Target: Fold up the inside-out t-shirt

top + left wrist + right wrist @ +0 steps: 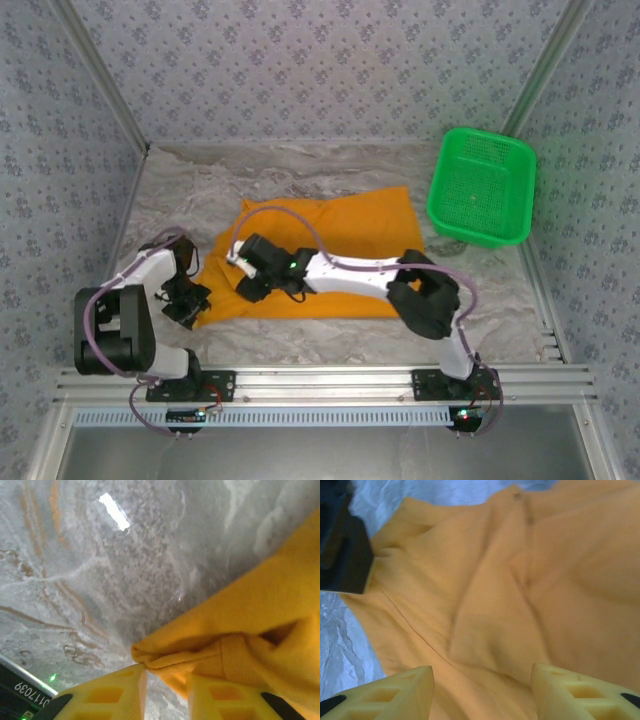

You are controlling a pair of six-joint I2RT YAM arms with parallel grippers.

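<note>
The inside-out t-shirt lies spread on the table, orange-yellow and wrinkled. My left gripper is at its near left corner. In the left wrist view the yellow fingers stand a little apart, and the shirt's folded corner lies across the tips of the left gripper, with table showing in the gap below. My right gripper reaches across to the shirt's left part. It hovers open just above the cloth, with nothing between its fingers.
A green mesh basket stands at the back right, beside the shirt's far right corner. The right arm lies across the shirt's near edge. Patterned walls close the table on three sides.
</note>
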